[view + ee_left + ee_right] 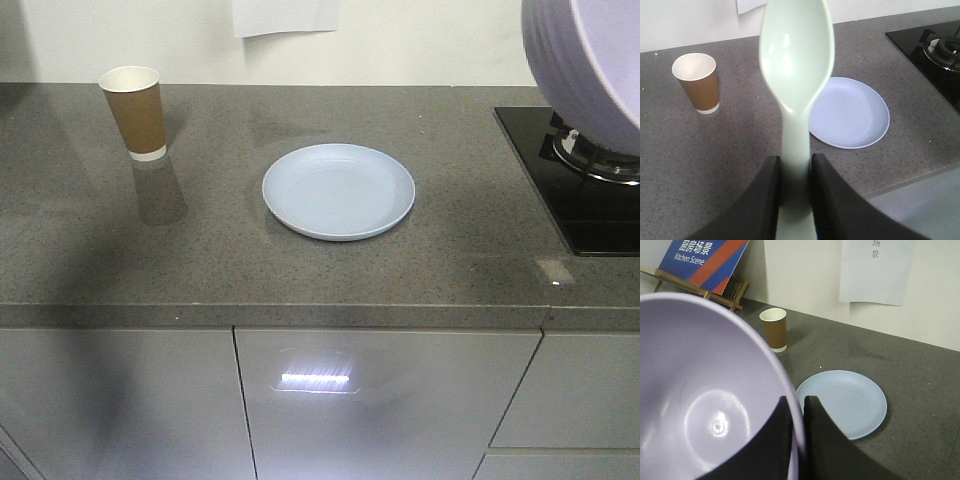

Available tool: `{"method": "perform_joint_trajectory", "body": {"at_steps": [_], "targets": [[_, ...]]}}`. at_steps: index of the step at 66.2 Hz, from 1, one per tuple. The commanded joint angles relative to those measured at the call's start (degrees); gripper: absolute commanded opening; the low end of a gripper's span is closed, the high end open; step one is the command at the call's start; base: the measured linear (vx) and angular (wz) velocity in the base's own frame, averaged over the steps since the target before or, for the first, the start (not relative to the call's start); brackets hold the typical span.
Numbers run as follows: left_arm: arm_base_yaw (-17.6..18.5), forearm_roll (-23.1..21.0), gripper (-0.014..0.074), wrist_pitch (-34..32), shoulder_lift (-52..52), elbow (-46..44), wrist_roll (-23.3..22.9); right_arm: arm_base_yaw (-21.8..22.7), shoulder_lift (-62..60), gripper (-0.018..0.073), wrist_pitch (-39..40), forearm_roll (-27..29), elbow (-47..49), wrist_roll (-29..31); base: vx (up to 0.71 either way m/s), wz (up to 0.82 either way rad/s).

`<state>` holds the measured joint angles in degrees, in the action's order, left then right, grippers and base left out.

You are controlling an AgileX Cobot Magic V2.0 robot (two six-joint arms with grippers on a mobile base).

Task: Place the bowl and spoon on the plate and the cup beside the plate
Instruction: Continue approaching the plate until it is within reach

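A tapered brown paper cup (135, 110) stands upright on the grey speckled counter (200, 260), well left of the round pale-blue plate (338, 190). The left fingers (755, 210) pinch the pale mint plastic spoon (796, 65) by its handle. The right fingers (825, 445) pinch the glossy lavender bowl (705, 390) by its rim. Both are held aloft.

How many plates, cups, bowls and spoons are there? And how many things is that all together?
plate: 1
cup: 1
bowl: 1
spoon: 1
Total: 4
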<state>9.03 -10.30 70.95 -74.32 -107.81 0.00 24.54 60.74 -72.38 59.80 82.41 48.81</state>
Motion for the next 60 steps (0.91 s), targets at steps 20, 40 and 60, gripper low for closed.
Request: {"method": "perform_joint_trajectory", "body": {"at_steps": [20, 40, 60], "targets": [[0.3, -0.9, -0.0006, -3.4, 1.2, -1.4, -0.4, 0.2, -0.6, -0.0005, -0.7, 3.9, 1.2, 0.3, 0.04, -0.02], [0.3, -0.9, -0.0006, -3.4, 1.2, -1.4, -0.4, 0.2, -0.6, -0.0005, -0.7, 3.9, 1.2, 0.3, 0.03, -0.01], [0.3, -0.9, -0.0006, -3.4, 1.2, -1.4, -0.4, 0.2, -0.6, -0.0005, -0.7, 3.9, 1.2, 0.3, 0.02, -0.01]]}}
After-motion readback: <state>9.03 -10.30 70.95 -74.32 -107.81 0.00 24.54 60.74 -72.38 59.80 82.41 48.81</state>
